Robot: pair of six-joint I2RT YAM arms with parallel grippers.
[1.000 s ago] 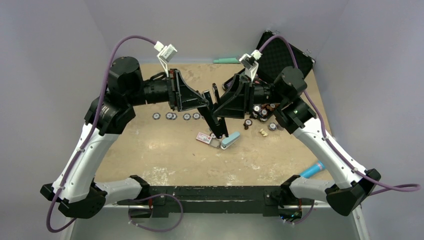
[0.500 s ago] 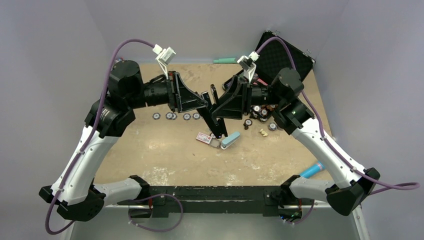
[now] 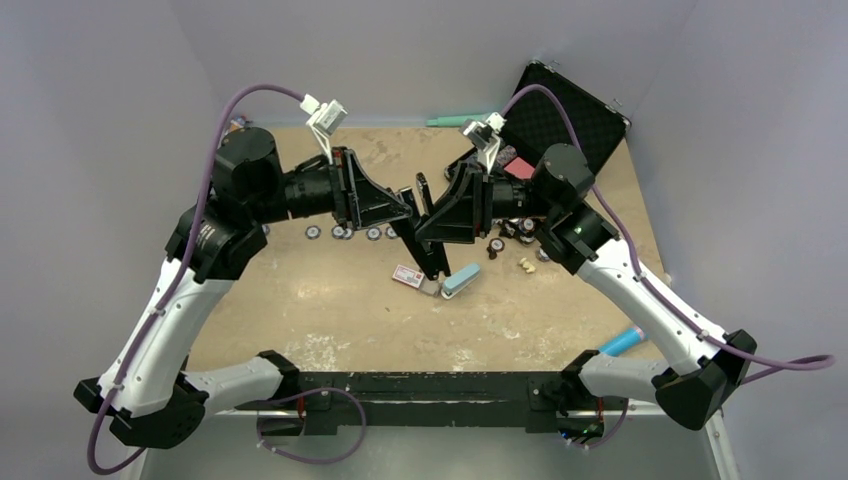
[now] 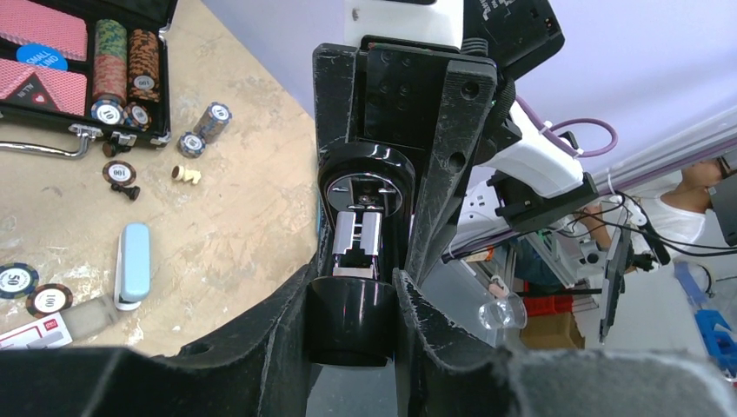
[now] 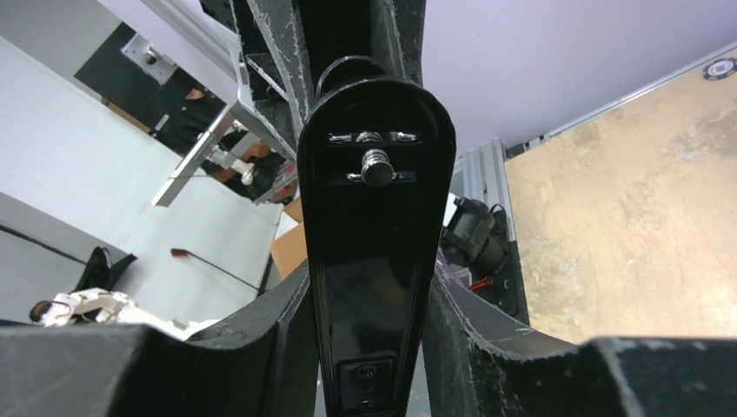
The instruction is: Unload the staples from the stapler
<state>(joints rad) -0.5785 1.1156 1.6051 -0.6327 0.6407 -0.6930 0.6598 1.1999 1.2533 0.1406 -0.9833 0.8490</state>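
The black stapler (image 3: pixel 430 245) hangs in the air over the middle of the table, swung open and held between both grippers. My left gripper (image 3: pixel 410 213) is shut on one end of it; in the left wrist view (image 4: pixel 352 300) the fingers clamp a glossy black part (image 4: pixel 351 321) below the silver metal magazine (image 4: pixel 359 239). My right gripper (image 3: pixel 436 222) is shut on the stapler's glossy flat base (image 5: pixel 374 252), which has a rivet and fills the gap between the fingers (image 5: pixel 369 300). I cannot make out any staples.
Below the stapler lie a light-blue block (image 3: pixel 460 280) and a red-and-white card (image 3: pixel 407 275). A row of poker chips (image 3: pixel 345 232) lies to the left, more chips (image 3: pixel 520 228) to the right. An open black case (image 3: pixel 565 115) stands at the back right and a blue pen (image 3: pixel 625 340) at the front right.
Both grippers have sunk a little together, still holding the stapler. The right arm has reached further in and the stapler has tilted slightly.
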